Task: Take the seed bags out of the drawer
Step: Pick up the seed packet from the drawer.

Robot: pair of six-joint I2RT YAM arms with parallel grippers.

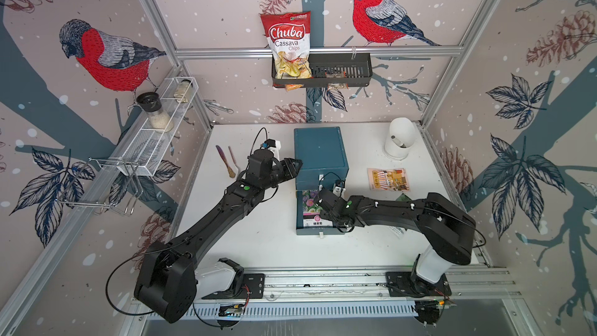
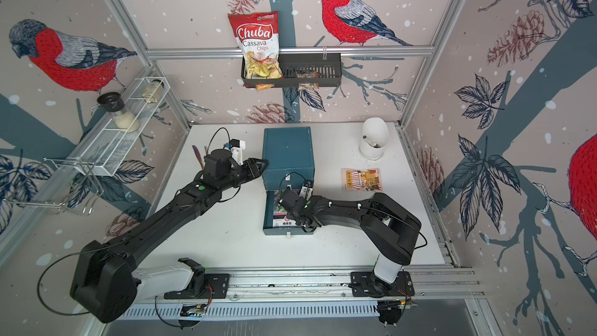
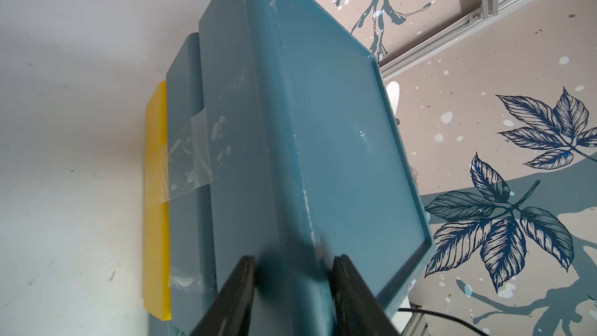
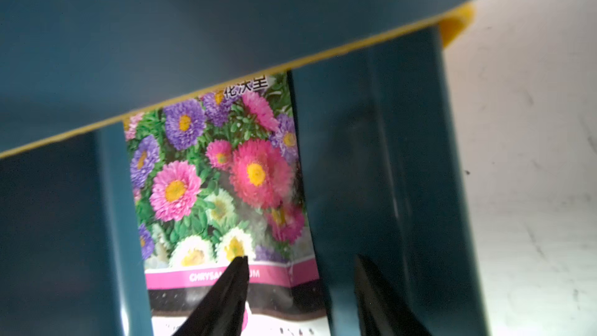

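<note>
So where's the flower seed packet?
The flower seed packet lies inside the pulled-out drawer before the teal cabinet, beneath the right gripper, in both top views.

Seed bag (image 1: 308,205) in drawer (image 1: 318,231) before cabinet (image 1: 319,150)

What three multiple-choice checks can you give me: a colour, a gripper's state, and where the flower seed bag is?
1. The box is: A red; B teal blue; C white.
2. The right gripper over the flower seed bag has its jaws: A open; B shut on the bag; C shut on nothing.
3. The flower seed bag lies: A on top of the box; B in the open drawer; C hanging from the right gripper.
1 B: it shows teal blue in both top views. 2 A: the right wrist view shows its fingertips apart. 3 B: it lies flat between the drawer's walls.
</note>
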